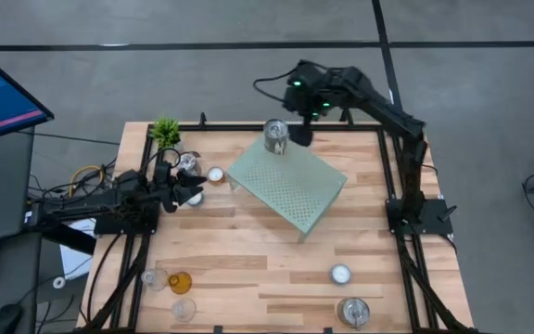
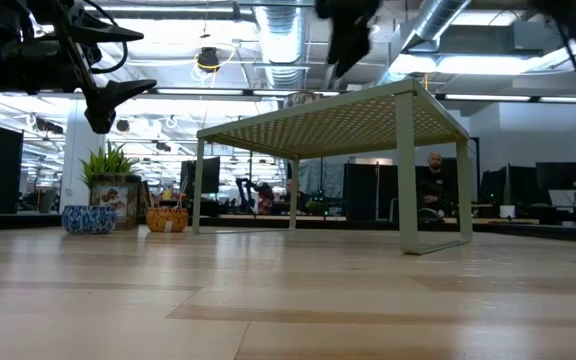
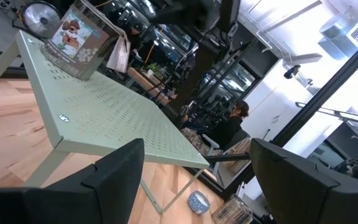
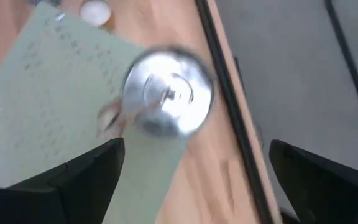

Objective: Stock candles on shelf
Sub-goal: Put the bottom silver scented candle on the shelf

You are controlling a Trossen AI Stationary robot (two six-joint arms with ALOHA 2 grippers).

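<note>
The mint-green shelf stands on its legs mid-table, turned askew. A silver-lidded glass jar candle rests by its base on the shelf's far corner; from above its round lid shows. My right gripper hovers above and just right of that jar, open, nothing between its fingers. My left gripper waits open at the table's left, level, facing the shelf. Small glass candles and a white tealight lie beside it on the wood.
A green potted plant stands at the far left corner. An amber glass candle and clear holders sit near the front left. A white tealight and a silver-lidded glass jar sit at the front right. A person sits in the room behind.
</note>
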